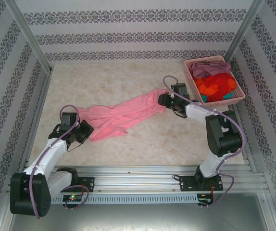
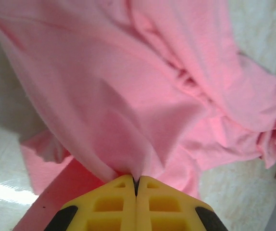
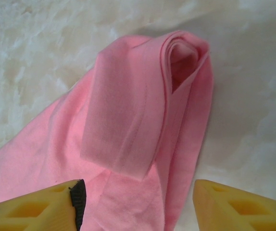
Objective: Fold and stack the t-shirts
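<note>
Pale tabletop (image 1: 128, 77) beneath pink t-shirt (image 1: 123, 113), left tool (image 2: 136, 185) tight on it.

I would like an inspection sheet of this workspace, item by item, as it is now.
Surface: pale marbled table, flat.
Job's things: pink t-shirt crumpled between the arms; mauve shirt, orange-red shirts, teal shirt in the pink basket, far right.
Clutter: nothing seen.
Tools: left tool shut on the pink t-shirt; right tool open, straddling its other end.
Cables: purple cables loop along both arms.
Surroundings: patterned walls, metal posts.
</note>
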Controlling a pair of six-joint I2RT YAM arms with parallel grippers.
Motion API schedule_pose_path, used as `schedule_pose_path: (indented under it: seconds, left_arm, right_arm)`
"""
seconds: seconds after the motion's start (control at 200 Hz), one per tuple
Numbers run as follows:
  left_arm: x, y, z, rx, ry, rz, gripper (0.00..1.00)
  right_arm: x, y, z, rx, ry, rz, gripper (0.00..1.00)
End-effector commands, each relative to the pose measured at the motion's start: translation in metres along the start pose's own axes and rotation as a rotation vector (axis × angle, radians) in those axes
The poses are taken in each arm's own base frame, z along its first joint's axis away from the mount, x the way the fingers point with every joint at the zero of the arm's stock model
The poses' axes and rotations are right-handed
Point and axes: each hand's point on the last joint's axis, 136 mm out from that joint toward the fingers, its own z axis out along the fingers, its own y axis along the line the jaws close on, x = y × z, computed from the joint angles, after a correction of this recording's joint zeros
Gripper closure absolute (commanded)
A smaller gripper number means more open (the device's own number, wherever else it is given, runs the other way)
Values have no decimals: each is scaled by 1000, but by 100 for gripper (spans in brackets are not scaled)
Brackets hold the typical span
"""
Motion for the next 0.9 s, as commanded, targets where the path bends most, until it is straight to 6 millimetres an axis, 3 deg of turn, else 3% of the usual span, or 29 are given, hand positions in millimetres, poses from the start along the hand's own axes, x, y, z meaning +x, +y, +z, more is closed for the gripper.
schedule_pose_path:
  seconds: [0.0, 0.245, 0.52, 0.714, 0.894]
  left_arm:
    - [-14, -27, -18, 72, -33, 10, 100]
    - [-25, -40, -29, 101, -64, 18, 100]
    - [-31, -52, -46, 143, -94, 24, 100]
    - [-32, -48, -45, 143, -93, 18, 100]
    - [-31, -42, -42, 140, -89, 7, 100]
  right_arm:
    - [-5, 11, 4, -13, 1, -1, 44]
    - [1, 38, 14, -68, 26, -5, 42]
    - [23, 63, 32, -126, 87, 56, 36]
    - [31, 51, 48, -82, 104, 112, 33]
    - [7, 27, 47, 3, 40, 113, 33]
